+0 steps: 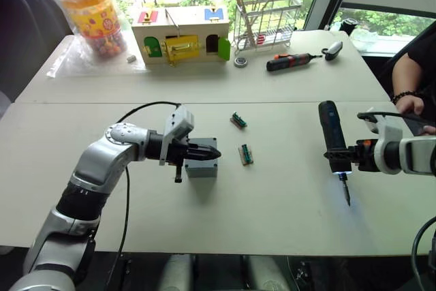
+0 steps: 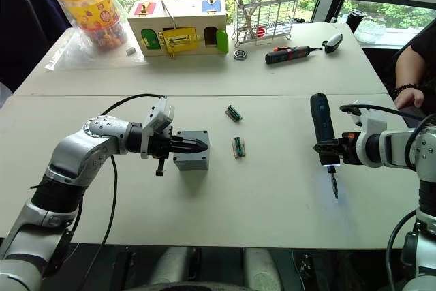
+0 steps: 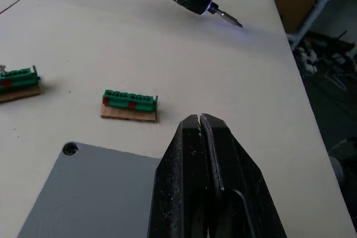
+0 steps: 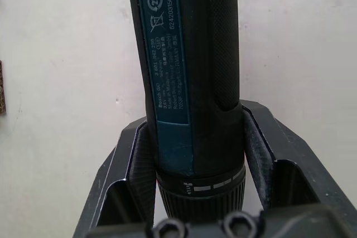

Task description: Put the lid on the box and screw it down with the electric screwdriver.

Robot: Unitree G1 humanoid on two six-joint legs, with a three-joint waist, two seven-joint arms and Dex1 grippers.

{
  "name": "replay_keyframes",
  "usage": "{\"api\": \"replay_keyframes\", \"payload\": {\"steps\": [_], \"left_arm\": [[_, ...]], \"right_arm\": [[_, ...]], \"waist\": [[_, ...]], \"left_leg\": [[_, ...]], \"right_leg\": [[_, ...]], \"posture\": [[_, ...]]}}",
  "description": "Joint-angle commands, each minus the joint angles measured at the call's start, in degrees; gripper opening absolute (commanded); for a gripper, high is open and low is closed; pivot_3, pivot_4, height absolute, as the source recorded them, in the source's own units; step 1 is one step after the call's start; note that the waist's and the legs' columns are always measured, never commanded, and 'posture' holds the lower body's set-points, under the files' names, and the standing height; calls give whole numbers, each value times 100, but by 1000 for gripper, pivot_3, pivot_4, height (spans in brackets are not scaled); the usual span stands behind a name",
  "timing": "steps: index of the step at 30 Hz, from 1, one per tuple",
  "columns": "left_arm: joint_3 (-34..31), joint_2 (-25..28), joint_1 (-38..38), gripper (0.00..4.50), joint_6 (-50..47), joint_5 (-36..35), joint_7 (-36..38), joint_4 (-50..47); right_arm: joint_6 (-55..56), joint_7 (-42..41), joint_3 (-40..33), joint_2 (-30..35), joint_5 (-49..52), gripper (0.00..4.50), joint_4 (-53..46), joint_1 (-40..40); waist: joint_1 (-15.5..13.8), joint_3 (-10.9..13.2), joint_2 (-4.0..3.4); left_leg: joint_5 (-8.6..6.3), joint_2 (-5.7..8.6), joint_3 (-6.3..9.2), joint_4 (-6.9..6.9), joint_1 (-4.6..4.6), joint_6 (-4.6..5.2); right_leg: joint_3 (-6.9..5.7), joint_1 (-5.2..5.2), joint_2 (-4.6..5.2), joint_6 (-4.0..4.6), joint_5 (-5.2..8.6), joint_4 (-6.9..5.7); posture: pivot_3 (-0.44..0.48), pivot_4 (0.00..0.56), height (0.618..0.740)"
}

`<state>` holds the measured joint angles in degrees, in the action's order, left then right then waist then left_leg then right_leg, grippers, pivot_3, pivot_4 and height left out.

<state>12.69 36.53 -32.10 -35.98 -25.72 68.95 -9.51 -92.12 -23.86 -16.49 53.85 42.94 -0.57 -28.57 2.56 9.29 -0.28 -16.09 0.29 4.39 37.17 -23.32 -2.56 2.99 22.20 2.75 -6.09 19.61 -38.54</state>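
Both arms are built of rounded silver-grey shells with black bands at the joints, and a black cable loops from the left arm's elbow joint up to a pale grey camera block on its wrist. The left pincer (image 2: 194, 144) is two slim, tapered black fingers with scuffed, dusty surfaces. The right pincer (image 2: 327, 148) has broad black angular fingers, with two round screw heads at its base in the wrist view, a white wrist housing at its 3 o'clock and another black cable.
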Motion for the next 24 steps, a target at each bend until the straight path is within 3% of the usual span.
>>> {"api": "replay_keyframes", "payload": {"steps": [1,9,11,15,16,20,24], "left_arm": [[30,103,37,0,193,120,58,-105],[-83,148,248,0,235,168,-66,-90],[-145,163,268,0,227,159,-105,-40],[-413,181,227,0,196,70,-229,205],[-532,180,196,0,177,19,-278,298],[-1398,-48,-118,0,-343,-687,-661,607],[-1590,-98,-158,0,-463,-714,-853,910]], "right_arm": [[-38,119,-66,-16,211,1762,402,-327],[-38,493,217,-182,481,1762,1114,-680],[-38,476,268,-176,475,2773,1034,-677],[196,426,442,-67,126,4284,592,-551],[411,370,531,10,-7,4470,428,-492],[2098,-108,468,13,-419,4470,-282,-573],[3012,-847,254,-454,10,4470,-1333,-570]], "waist": [[-3,1,-1],[-12,12,16],[-11,13,17],[-18,13,17],[-20,13,18],[-19,14,18],[-1,14,19]], "left_leg": [[0,0,0,0,-1,0],[0,-2,0,0,-12,-1],[1,-2,3,4,-11,-1],[0,-2,5,7,-9,-1],[0,-2,5,7,-10,-1],[0,-1,6,9,-13,-1],[0,-3,6,8,-13,-1]], "right_leg": [[0,1,-1,0,0,0],[0,7,2,-1,0,10],[-1,6,0,-1,0,7],[-2,3,-1,-1,0,4],[-2,3,0,-1,0,4],[-3,10,2,-2,-1,1],[-4,11,-2,-3,-1,1]], "posture": [[0,150,740],[0,150,740],[0,150,740],[0,150,740],[0,150,740],[0,150,740],[0,150,740]]}}
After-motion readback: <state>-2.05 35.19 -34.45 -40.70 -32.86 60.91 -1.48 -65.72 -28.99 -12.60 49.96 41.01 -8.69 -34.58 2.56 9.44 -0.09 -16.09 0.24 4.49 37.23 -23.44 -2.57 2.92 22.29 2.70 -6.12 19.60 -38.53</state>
